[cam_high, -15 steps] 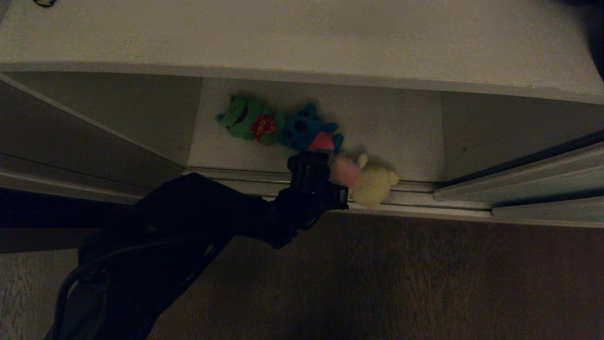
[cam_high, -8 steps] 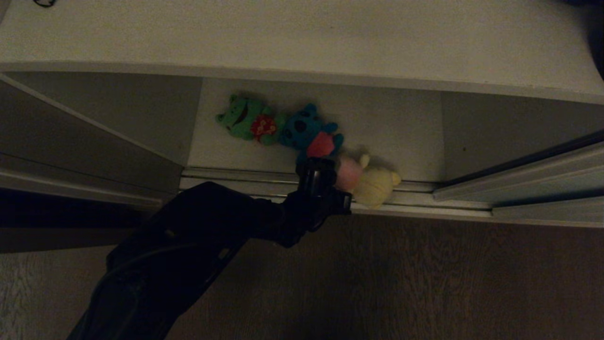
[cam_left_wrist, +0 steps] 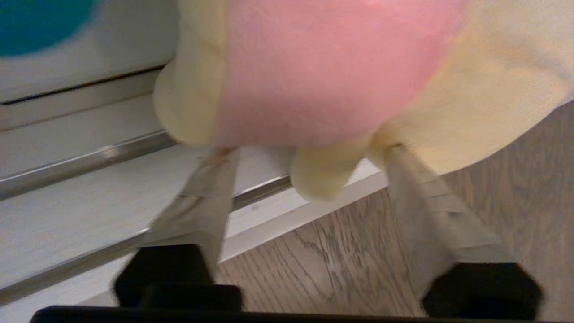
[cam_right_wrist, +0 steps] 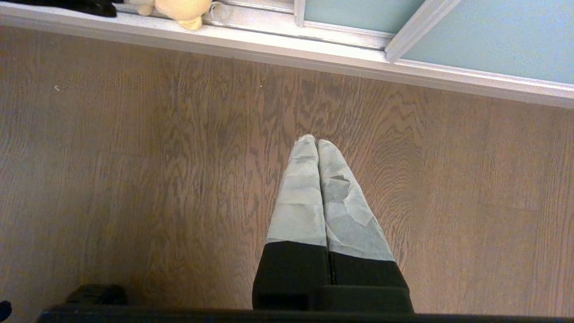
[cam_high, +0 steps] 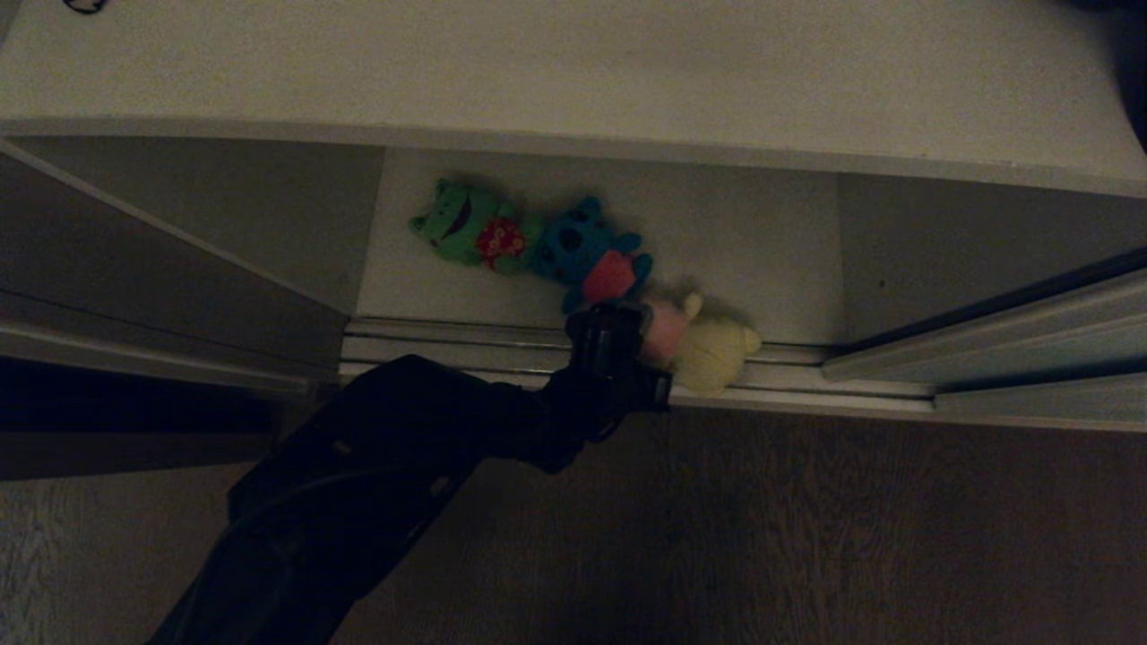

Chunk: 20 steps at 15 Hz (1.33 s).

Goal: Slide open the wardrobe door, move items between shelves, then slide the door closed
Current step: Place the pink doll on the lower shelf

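Note:
Three items lie in a row on the bottom shelf (cam_high: 744,242): a green toy (cam_high: 466,224), a blue toy (cam_high: 582,246) with a pink belly, and a cream-yellow toy (cam_high: 712,354) with pink that rests across the floor track (cam_high: 448,345) at the front edge. My left gripper (cam_high: 627,322) is at that toy's pink end. Seen from the left wrist, this gripper (cam_left_wrist: 307,152) is open, its fingertips spread at the cream-yellow toy (cam_left_wrist: 336,67). The sliding wardrobe door (cam_right_wrist: 493,40) stands slid to the right. My right gripper (cam_right_wrist: 316,141) hangs shut over the wood floor.
An upper shelf (cam_high: 573,72) juts out above the toys. The metal track (cam_left_wrist: 89,157) runs along the wardrobe's front. The wood floor (cam_high: 806,537) lies in front of it. The door's pale frame (cam_high: 1057,345) crosses the track at the right.
My left gripper has gone from shut to open at the cream-yellow toy. The left arm has shifted a little to the right. The toys have stayed where they were.

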### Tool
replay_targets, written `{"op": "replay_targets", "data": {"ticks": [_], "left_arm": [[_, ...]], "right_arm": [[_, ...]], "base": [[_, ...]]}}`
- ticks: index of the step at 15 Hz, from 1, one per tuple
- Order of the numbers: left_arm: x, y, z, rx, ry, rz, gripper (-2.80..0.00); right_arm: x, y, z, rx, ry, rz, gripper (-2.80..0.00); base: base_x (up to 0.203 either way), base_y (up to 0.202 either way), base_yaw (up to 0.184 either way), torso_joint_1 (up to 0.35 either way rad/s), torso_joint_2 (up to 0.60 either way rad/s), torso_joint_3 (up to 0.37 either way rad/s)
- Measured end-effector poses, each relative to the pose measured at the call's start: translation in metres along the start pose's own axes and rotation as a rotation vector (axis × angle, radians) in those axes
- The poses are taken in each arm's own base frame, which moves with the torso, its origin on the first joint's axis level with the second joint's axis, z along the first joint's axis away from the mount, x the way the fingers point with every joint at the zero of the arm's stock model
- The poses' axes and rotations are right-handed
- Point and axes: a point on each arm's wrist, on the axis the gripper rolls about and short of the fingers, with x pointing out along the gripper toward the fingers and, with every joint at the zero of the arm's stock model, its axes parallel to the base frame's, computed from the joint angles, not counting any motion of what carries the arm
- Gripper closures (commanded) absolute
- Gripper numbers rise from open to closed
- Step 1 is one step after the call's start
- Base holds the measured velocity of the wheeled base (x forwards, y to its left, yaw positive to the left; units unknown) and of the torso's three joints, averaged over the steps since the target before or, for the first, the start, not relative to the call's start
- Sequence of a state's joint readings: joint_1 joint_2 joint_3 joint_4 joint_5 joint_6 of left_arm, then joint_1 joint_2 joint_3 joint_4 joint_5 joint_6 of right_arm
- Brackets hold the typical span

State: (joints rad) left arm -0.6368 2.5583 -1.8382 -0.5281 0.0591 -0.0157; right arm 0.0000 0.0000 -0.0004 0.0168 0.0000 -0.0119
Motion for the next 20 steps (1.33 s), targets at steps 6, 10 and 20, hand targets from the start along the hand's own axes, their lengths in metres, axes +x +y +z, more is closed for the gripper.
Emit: {"op": "replay_targets", "data": {"ticks": [6,10,20], "left_arm": [[0.015,0.003,-0.002,0.000,-0.112,-0.003,-2.80],[0.016,0.008,0.008,0.003,-0.311,-0.060,-2.80],[0.019,0.030,0.000,0.000,-0.354,-0.042,-2.80]], "right_arm": [[0.000,0.000,0.000,0.000,0.000,0.000,0.00],[0.000,0.000,0.000,0.000,0.000,0.000,0.00],[0.000,0.000,0.000,0.000,0.000,0.000,0.00]], "base": [[0.000,0.000,0.000,0.000,0.00,0.000],[0.000,0.000,0.000,0.000,0.00,0.000],[0.000,0.000,0.000,0.000,0.00,0.000]]}}
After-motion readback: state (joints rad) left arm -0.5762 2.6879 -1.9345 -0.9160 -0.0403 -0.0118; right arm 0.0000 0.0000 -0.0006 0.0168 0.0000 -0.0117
